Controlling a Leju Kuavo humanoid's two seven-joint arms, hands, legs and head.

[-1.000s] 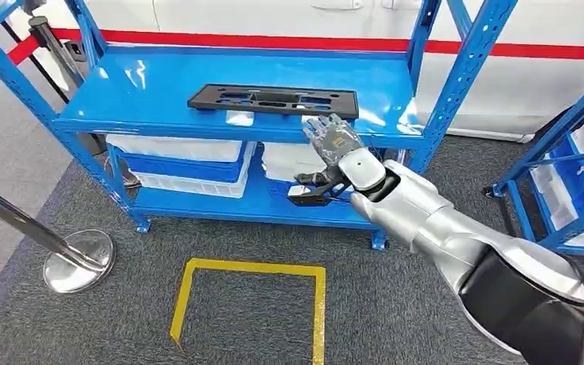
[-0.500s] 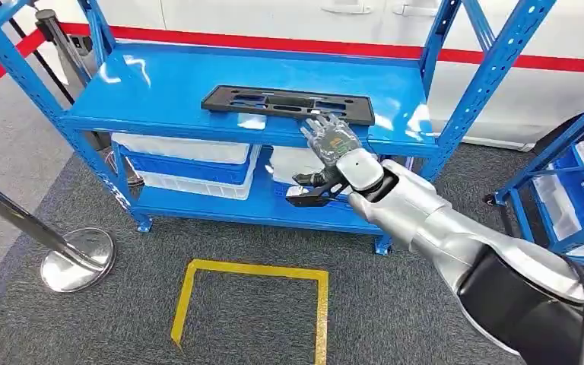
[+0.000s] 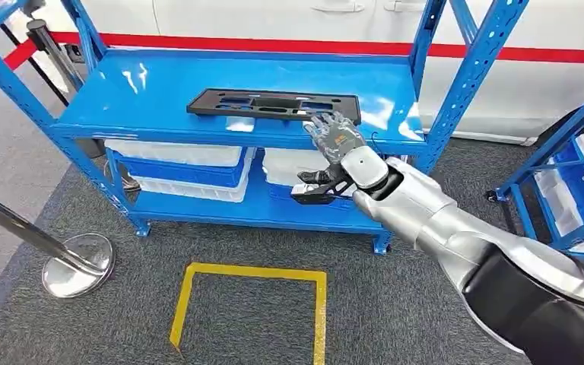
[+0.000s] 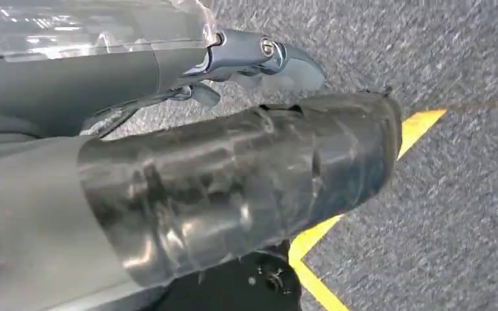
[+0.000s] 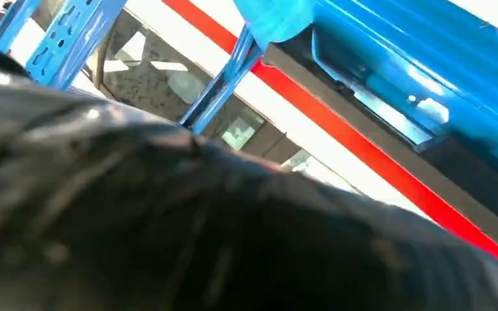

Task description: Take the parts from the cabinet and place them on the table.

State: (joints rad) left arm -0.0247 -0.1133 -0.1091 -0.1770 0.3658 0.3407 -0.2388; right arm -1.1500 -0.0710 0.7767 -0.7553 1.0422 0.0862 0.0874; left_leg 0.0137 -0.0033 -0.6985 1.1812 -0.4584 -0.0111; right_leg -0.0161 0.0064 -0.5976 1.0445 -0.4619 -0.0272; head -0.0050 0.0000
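Head view shows the right hand (image 3: 336, 138) raised at the front edge of the blue cabinet's (image 3: 160, 84) top shelf, fingers spread apart and holding nothing, fingertips just at the near right corner of the black part (image 3: 274, 104); whether they touch it I cannot tell. That flat, slotted black part lies along the top shelf, near its front. White and blue bins (image 3: 186, 166) sit on the shelf below. On the grey carpet a yellow taped outline (image 3: 251, 300) lies in front of the cabinet, and a chrome stanchion base (image 3: 77, 263) stands off to the left. From the left wrist, the left hand (image 4: 168, 194) is a blurred grey bulk over the carpet; its fingers I cannot make out.
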